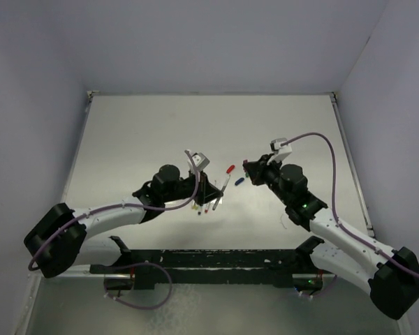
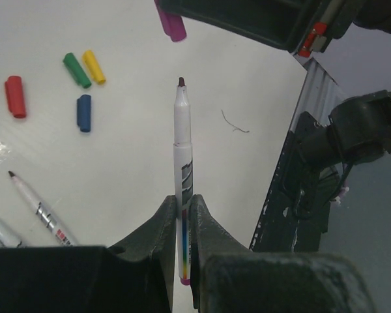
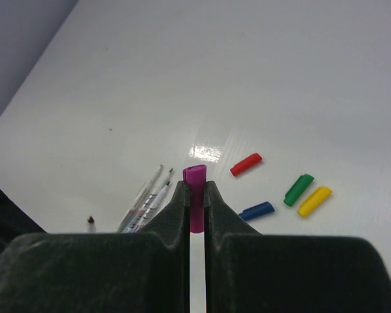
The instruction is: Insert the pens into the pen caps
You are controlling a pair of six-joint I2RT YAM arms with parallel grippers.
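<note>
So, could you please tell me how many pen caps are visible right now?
5. The purple cap is clamped in the right gripper. The red cap, blue cap, green cap and yellow cap lie loose on the table. None seems hidden.

White glossy table [image 1: 146, 132], plain pale walls [image 1: 209, 42] on three sides.
</note>
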